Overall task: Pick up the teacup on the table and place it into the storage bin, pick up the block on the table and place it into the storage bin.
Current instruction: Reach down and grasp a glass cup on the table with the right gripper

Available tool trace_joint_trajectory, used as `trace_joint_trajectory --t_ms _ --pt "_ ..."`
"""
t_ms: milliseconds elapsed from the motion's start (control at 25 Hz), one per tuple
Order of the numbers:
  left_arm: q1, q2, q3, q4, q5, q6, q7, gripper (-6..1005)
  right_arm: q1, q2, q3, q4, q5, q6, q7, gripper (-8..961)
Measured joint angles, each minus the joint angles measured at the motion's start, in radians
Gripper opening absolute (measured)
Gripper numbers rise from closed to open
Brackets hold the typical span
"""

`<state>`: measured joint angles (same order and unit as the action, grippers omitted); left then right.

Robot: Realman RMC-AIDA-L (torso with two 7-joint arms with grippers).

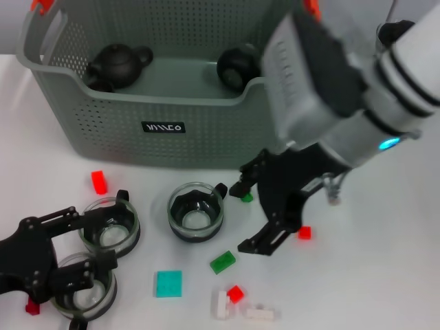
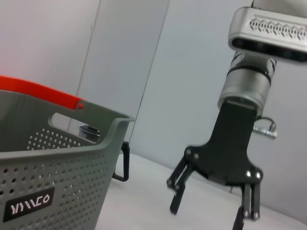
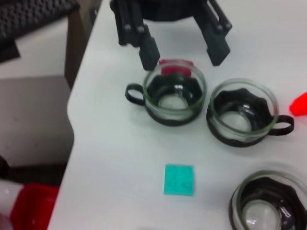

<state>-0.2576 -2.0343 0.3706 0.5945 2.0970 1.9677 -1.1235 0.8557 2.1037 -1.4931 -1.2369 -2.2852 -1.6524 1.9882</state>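
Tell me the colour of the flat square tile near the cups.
Teal; the flat square tile shows best in the right wrist view.

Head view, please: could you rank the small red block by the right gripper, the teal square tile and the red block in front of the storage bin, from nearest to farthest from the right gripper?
Measured from the right gripper:
1. Small red block, just to its right.
2. Teal square tile, lower left on the table.
3. Red block, far left, in front of the storage bin.

Table: my work lies on a white tabletop (image 1: 385, 275).
Wall: pale grey panels (image 2: 192, 72) behind.
Floor: grey floor (image 3: 33, 120), left of frame.
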Motion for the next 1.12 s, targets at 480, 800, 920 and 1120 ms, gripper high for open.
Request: trace_joint_trajectory --t_ms 480,800,920,1120 --pt "0.001 -0.005 -0.001 -0.003 -0.007 -0.009 -0.036 763 0.044 0.006 -0.291 0.092 -0.035 0.267 0.018 898" --pt "0.000 -0.007 -0.013 -0.004 -0.008 -0.015 -0.036 763 0.055 0.008 -0.376 0.148 -0.031 0.395 0.031 895" --pt "0.000 -0.007 -0.027 -0.004 -0.008 -0.015 -0.036 763 0.076 0.012 -0.402 0.199 -0.023 0.422 0.032 894" --pt "-0.001 -0.007 -0.029 -0.004 -0.008 -0.015 -0.036 762 0.107 0.013 -0.442 0.268 0.011 0.471 0.030 892"
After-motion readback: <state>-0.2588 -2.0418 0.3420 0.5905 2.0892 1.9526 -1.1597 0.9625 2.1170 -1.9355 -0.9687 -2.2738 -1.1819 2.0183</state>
